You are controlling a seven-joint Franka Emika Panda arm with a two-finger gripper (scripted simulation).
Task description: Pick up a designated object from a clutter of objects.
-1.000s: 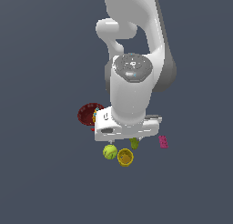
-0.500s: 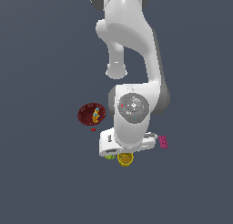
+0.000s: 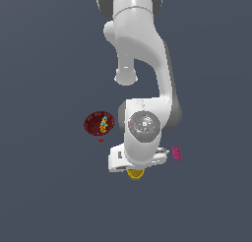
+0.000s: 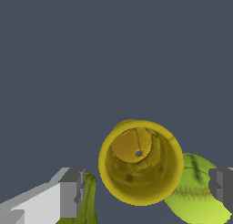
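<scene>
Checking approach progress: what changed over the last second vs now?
The arm lowered over the clutter, so in the exterior view its wrist now hides nearly all of the tennis ball and the upper part of the yellow cup. In the wrist view the open gripper brackets the cup, one finger on each side; nothing is gripped yet. The red bowl with its toy and the pink block stayed put.

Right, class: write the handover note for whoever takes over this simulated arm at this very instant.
Gripper: open, fingers either side of the small mustard-yellow tapered cup, not touching it.
Cup: upright on the floor, under the arm in the exterior view. Yellow-green tennis ball and olive-green pear shape crowd it.
Dark red bowl and pink block lie apart.
Done: gripper lined up over the cup.
Left: descend, close, lift.
</scene>
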